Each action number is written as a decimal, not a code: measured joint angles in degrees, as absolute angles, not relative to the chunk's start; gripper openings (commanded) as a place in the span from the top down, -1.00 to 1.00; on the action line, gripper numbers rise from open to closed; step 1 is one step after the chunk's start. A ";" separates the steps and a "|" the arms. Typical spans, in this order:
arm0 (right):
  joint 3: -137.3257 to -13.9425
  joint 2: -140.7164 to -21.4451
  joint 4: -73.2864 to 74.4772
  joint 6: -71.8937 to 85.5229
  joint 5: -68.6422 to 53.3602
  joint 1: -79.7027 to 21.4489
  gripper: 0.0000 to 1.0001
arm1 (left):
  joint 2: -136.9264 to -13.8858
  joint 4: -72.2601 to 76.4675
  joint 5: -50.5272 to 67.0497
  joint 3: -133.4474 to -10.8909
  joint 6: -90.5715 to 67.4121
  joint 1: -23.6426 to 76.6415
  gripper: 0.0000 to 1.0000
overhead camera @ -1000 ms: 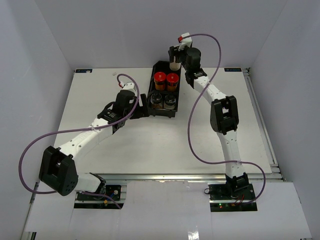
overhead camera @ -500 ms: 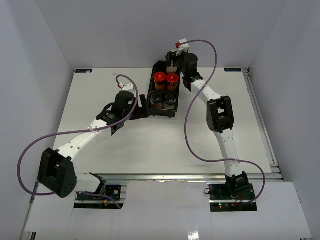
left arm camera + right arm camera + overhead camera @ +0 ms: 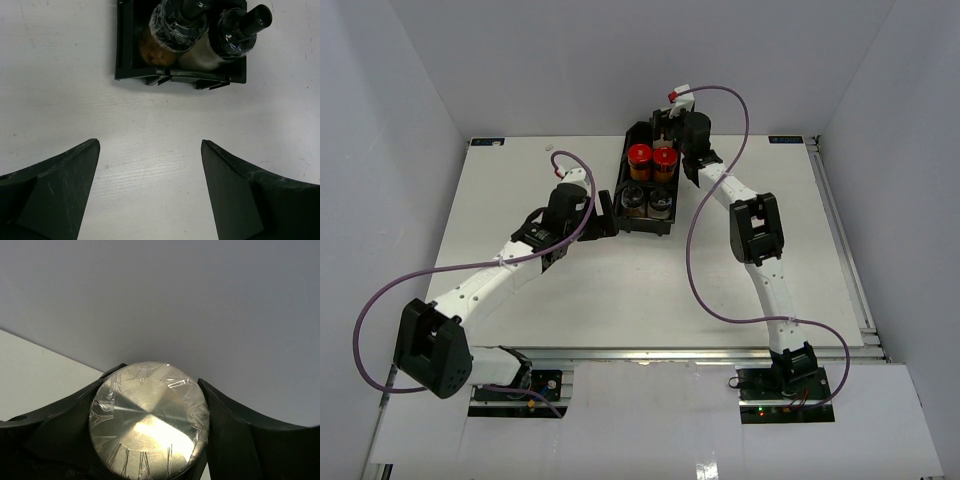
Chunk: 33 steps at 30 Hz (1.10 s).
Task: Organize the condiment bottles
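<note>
A long black tray (image 3: 628,168) lies at the back middle of the table. Two amber bottles with red caps (image 3: 640,156) (image 3: 665,158) stand in its middle compartment. One brown and one pale bottle with dark caps (image 3: 634,198) (image 3: 661,203) stand in its near compartment; they also show in the left wrist view (image 3: 182,20) (image 3: 235,30). My right gripper (image 3: 663,127) is over the tray's far compartment, shut on the cream bottle, whose flat grey lid (image 3: 149,425) fills the right wrist view between the fingers. My left gripper (image 3: 150,160) is open and empty, well above the table just left of the tray's near end.
White walls enclose the table on the left, back and right. A metal rail (image 3: 840,240) runs along the table's right edge. Purple cables (image 3: 710,230) loop above both arms.
My right gripper has moved left and down with the cream bottle, toward the tray's far compartment. The left arm has stayed nearly still.
</note>
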<state>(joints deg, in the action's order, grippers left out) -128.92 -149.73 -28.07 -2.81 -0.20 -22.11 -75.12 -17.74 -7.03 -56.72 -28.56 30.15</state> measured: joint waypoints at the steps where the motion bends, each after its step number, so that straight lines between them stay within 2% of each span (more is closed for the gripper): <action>1: -128.92 -149.73 -28.06 -2.85 -0.01 -22.19 -0.01 | -75.09 -17.74 -7.03 -56.66 -28.56 30.15 -0.86; 33: -128.55 -149.75 -28.30 -4.78 2.00 -24.14 -0.43 | -71.86 -17.50 -7.05 -55.72 -28.54 30.15 -0.86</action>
